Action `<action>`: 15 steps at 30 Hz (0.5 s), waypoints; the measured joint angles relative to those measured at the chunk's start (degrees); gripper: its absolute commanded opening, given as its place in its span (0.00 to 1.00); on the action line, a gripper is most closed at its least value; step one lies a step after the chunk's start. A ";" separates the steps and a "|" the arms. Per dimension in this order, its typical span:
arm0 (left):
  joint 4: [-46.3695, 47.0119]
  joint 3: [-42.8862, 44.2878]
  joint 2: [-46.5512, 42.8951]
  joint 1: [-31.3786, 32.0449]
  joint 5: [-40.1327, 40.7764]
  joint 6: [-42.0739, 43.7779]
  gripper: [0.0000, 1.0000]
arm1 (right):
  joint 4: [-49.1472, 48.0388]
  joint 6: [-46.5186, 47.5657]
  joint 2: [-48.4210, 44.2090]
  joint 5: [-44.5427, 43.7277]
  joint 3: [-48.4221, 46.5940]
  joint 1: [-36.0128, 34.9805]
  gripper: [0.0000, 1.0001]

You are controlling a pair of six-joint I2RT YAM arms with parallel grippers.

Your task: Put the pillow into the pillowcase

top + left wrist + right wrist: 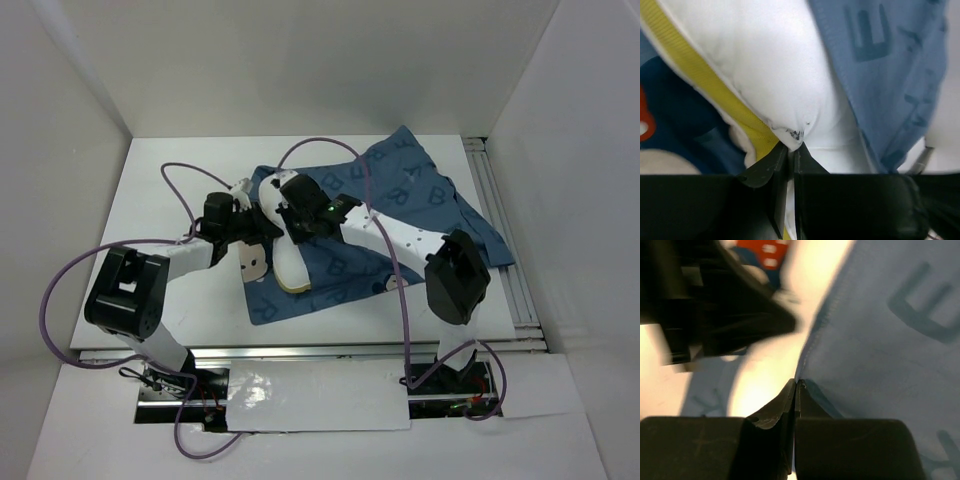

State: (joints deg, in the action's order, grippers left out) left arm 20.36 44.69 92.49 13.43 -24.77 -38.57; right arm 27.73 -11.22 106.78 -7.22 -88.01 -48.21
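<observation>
The left gripper (791,146) is clamped on the long side of the pillow (765,65), right at its yellow trim (700,80). The right gripper (796,385) pinches the hem of the pillowcase (890,365). I judge it best to lift that hem wide and feed the pillow under it. Only the top view shows the pillow lying on the case in the middle of the table (170,180), with the case's bulk spreading far right.

Top view looking down from behind the near edge of the white counter (160,190), wrist views close-up, both sharing the dark blue letter-printed fabric pillowcase (890,75)
</observation>
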 measured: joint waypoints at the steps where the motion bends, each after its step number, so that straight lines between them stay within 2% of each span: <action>1: 1.81 -0.28 0.33 0.13 -1.20 -1.03 0.00 | 0.15 0.37 -0.22 1.90 -0.66 -0.33 0.00; 7: 23.02 -4.74 2.43 0.63 -9.51 -11.61 0.00 | 2.21 1.84 -1.95 7.63 -5.07 -1.64 0.00; 15: 39.65 -0.90 5.92 3.19 -13.40 -20.15 0.00 | 3.30 1.79 -7.67 9.35 -5.44 -1.66 0.00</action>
State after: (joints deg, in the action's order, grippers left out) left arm 60.01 43.79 98.41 16.62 -38.17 -58.72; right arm 31.03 -9.43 99.11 2.13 -93.45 -49.87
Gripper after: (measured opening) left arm 0.193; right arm 0.009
